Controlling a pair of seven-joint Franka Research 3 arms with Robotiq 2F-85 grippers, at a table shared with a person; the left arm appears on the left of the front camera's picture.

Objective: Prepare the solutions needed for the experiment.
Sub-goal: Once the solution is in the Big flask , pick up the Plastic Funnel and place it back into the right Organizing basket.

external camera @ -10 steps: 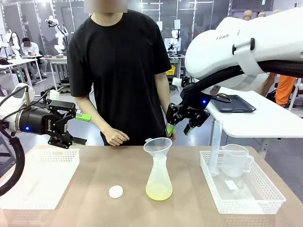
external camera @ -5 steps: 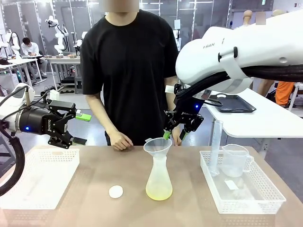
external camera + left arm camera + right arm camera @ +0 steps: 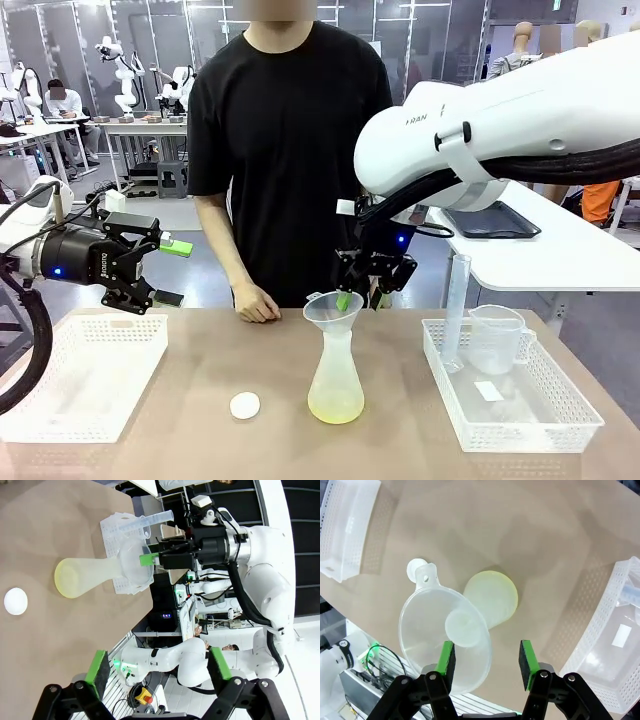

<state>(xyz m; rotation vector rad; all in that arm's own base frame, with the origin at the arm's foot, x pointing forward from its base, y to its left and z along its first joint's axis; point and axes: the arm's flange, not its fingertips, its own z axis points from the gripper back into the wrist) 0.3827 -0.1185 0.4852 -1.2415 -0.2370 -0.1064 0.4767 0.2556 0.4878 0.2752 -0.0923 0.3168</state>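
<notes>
Front view: my right gripper (image 3: 358,298) hangs at the funnel (image 3: 334,308) rim, jaws open and empty. My left gripper (image 3: 163,273) is open too. The solutions (image 3: 335,406) sit shallow in the flask (image 3: 335,370), mid-counter (image 3: 200,440).

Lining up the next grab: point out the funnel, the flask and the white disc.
funnel (image 3: 325,312): front view, its cone wall.
flask (image 3: 336,380): front view, frosted body.
white disc (image 3: 245,405): front view, top face.
</notes>
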